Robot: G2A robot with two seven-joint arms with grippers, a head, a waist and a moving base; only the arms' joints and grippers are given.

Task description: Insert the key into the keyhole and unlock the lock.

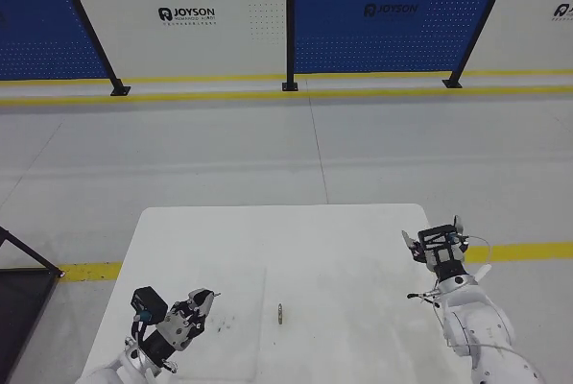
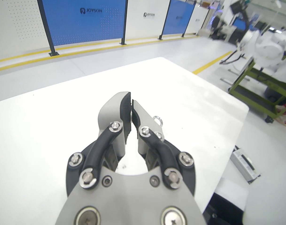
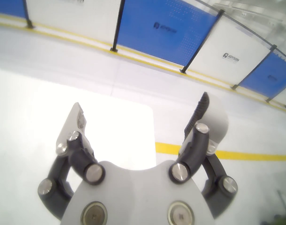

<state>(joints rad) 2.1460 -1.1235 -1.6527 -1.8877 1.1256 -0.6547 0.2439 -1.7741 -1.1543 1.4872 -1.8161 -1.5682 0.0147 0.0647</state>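
Top view, lock: A small silvery metal lock (image 1: 280, 314) lies on the flat white rectangular table (image 1: 315, 240), near the front edge and about halfway across.
Top view, left gripper: The left gripper (image 1: 205, 299) sits low over the table's front left part. The key is held in its fingertips; the lock is off to the side, near but clearly apart.
Top view, right gripper: The right gripper (image 1: 430, 228) hangs at the table's right edge, well apart from the lock.
Top view, room: A pale grey smooth floor (image 1: 219, 154) carries yellow painted lines (image 1: 267, 96). Behind stand blue and white perforated panels (image 1: 382, 38) on black posts.
Left wrist view, fingers: The left gripper (image 2: 131, 103) is clenched, its ribbed black rubber pads (image 2: 125, 108) pressed together at the tips with the thin key held between them. The finger shells are smooth grey metal on black curved links with shiny bolts.
Left wrist view, lock: The round shackle of the lock (image 2: 158, 120) peeks out from behind one finger, resting on the glossy table (image 2: 39, 129).
Left wrist view, room: A green metal frame (image 2: 250, 87) stands on the floor past the table's far side.
Right wrist view, fingers: The right gripper (image 3: 140, 104) is released, its fingers spread wide and gripping nothing. One ridged black pad (image 3: 199, 111) faces inward.
Right wrist view, surface: One rounded corner of the bright table (image 3: 114, 122) lies beneath it.
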